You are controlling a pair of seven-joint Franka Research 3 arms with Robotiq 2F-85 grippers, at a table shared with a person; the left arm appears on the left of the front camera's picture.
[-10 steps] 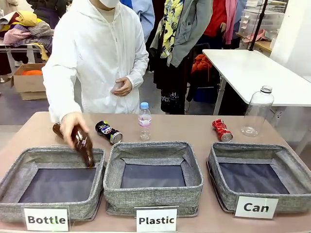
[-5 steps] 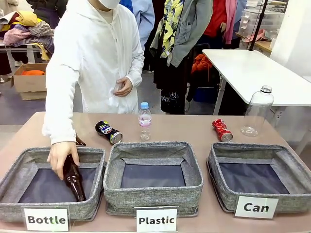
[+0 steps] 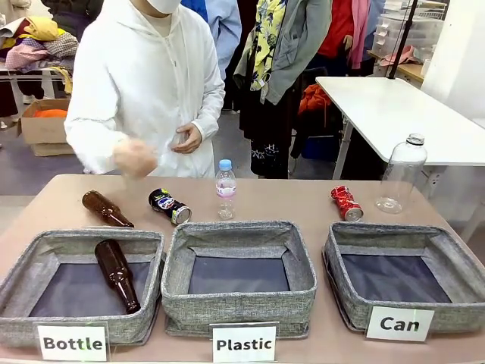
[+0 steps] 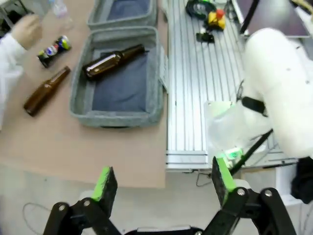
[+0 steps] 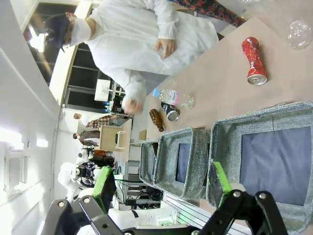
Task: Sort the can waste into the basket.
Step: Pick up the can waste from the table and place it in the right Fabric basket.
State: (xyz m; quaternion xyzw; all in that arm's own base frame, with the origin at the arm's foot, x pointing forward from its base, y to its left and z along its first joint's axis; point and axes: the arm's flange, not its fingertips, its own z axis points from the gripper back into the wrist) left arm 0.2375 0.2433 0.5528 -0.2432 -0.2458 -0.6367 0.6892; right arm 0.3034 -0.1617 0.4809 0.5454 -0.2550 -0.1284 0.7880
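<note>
The black can (image 3: 170, 206) is showing blue-yellow print, the crushed can (image 3: 345, 203) is showing red, the woven basket (image 3: 345, 303) is showing grey, dark-lined

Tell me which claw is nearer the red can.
Right. The right claw hangs by the Can bin, red can just beyond; the left claw is off the table past the Bottle bin.
</note>
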